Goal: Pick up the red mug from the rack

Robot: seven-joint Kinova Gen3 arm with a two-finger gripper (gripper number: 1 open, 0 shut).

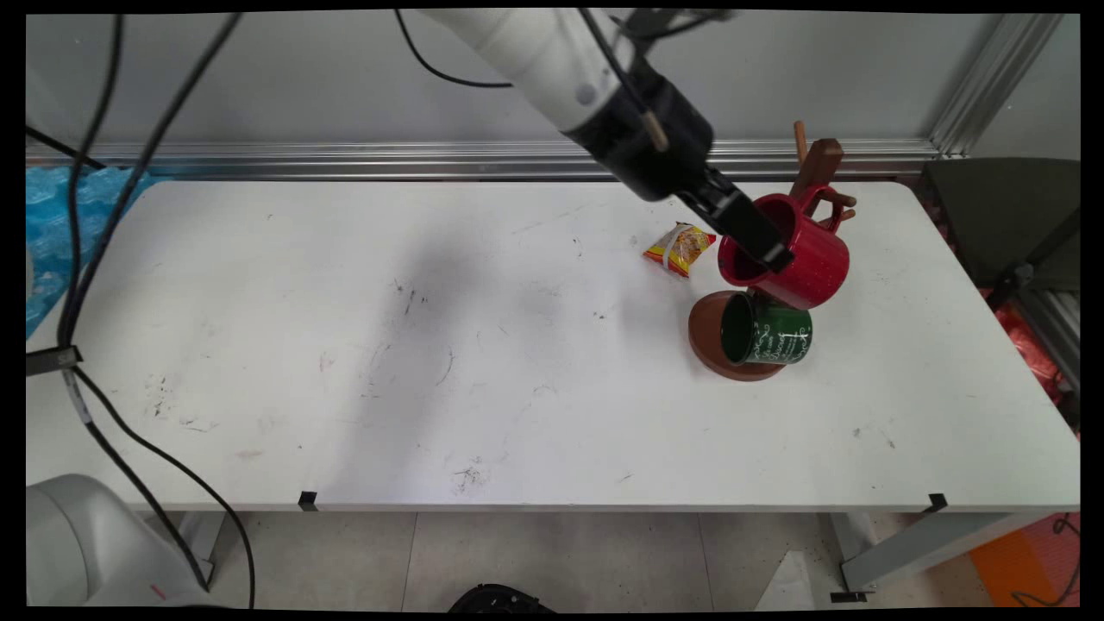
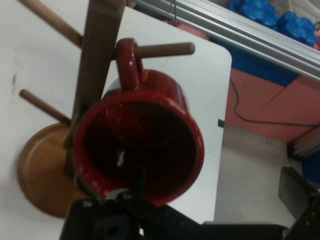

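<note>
Main view, claw: the black claw (image 1: 770, 250) reaches down from the upper left and is open at the rim of the red mug (image 1: 798, 250), one finger inside the mouth, the other clear of the outer wall.
Main view, red mug: tilted on its side, mouth facing left and toward the camera, raised off the counter (image 1: 431, 345); its handle lies at the wooden mug tree (image 1: 819, 172), around one of the pegs at the upper right.
Main view, green mug: the green mug (image 1: 768, 329) sits directly below the red mug, on its side with its mouth to the left, over the tree's round brown base (image 1: 707, 341).
Main view, surroundings: a small yellow and red snack packet (image 1: 679, 247) lies on the counter just left of the red mug, apart from it.
Hand view, claw: the claw (image 2: 135, 192) rises from the bottom edge; one finger stands inside the mug's mouth at its lower rim, not gripping the wall.
Hand view, red mug: the red mug (image 2: 165, 100) fills the centre, its open mouth toward the camera; its handle (image 2: 127, 62) is looped over a horizontal wooden peg (image 2: 167, 49) of the mug tree (image 2: 100, 50).
Hand view, base: the tree's round base (image 2: 40, 175) rests on the counter (image 2: 30, 65) at lower left.
</note>
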